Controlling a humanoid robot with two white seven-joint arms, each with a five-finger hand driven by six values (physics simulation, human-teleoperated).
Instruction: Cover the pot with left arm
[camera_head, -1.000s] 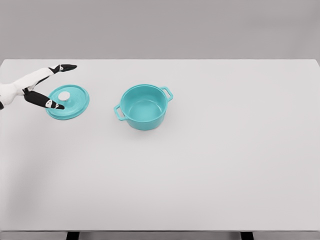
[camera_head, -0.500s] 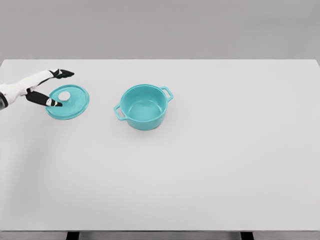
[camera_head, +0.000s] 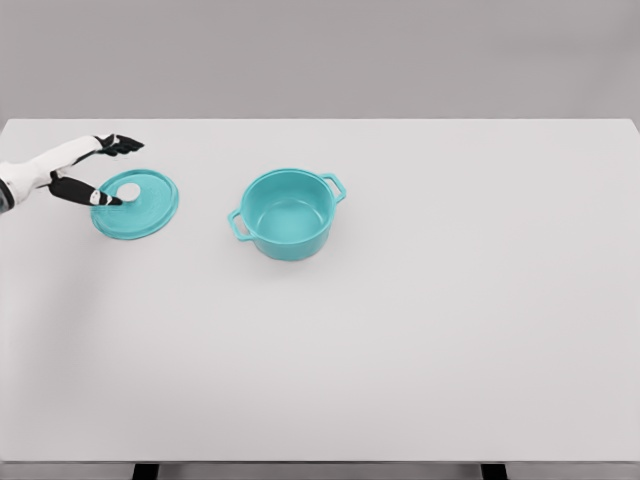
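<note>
A teal pot (camera_head: 288, 213) with two side handles stands open near the middle of the white table (camera_head: 400, 330). Its teal lid (camera_head: 136, 205) lies flat on the table to the left, with a white knob (camera_head: 129, 190) on top. My left hand (camera_head: 107, 172) comes in from the left edge and hovers at the lid's left side. Its fingers are spread: the thumb tip (camera_head: 110, 199) sits just left of the knob, and the other fingers (camera_head: 126, 146) reach past the lid's far edge. The hand holds nothing.
The table's far edge runs along the grey wall behind. Two dark table legs (camera_head: 146, 470) show at the bottom edge.
The left hand has drawn back towards the left edge and lowered closer to the lid. Its fingers have come nearer together around the knob's left side. Lid and pot have not moved.
</note>
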